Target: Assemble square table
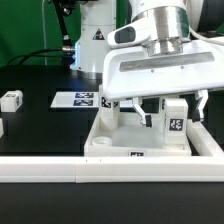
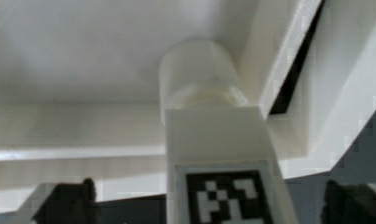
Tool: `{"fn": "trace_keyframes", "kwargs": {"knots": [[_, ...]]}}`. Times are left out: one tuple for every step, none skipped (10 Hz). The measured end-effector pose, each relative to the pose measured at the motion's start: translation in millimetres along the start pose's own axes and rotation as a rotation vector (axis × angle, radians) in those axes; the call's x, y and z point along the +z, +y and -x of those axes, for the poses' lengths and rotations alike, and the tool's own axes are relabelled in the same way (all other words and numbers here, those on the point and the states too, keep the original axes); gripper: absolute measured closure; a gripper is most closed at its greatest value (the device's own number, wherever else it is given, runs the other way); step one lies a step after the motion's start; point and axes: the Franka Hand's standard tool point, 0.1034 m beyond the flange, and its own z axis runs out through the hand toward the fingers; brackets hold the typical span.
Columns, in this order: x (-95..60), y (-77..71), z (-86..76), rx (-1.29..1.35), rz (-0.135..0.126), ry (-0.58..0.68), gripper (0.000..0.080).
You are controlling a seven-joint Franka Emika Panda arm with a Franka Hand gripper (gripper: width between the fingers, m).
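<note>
Exterior view: gripper [image 1: 175, 109] downward, astride upright leg [image 1: 175, 122].

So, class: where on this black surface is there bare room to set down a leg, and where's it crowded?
Free: the black patch between the loose leg and the marker board, and the strip from that board to the rail. Crowded: the square top, under the end effector and holding an upright leg.
</note>
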Motion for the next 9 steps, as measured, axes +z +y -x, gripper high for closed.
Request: {"fn": "trace_keyframes", "kwargs": {"knots": [[0.0, 0.0, 0.0, 0.0, 0.0, 0.0, 0.0161], [0.0, 0.0, 0.0, 0.0, 0.0, 0.0, 0.0151], [0.0, 0.0, 0.0, 0.0, 0.0, 0.0, 0.0151], [0.0, 0.0, 0.0, 0.0, 0.0, 0.0, 0.015], [-0.3, -0.4, -0.3, 0.001, -0.001, -0.002, 0.015], [-5.8, -9.4, -1.5, 0.058, -0.022, -0.085, 0.015], [-21.6, -14.1, -14.9, 0.085, -0.036, -0.153, 0.015], [-26.1, -13.0, -20.3, 0.119, -0.038, -0.211, 0.015], [-21.8, -12.8, -16.6, 0.135, -0.034, -0.24, 0.015]]}}
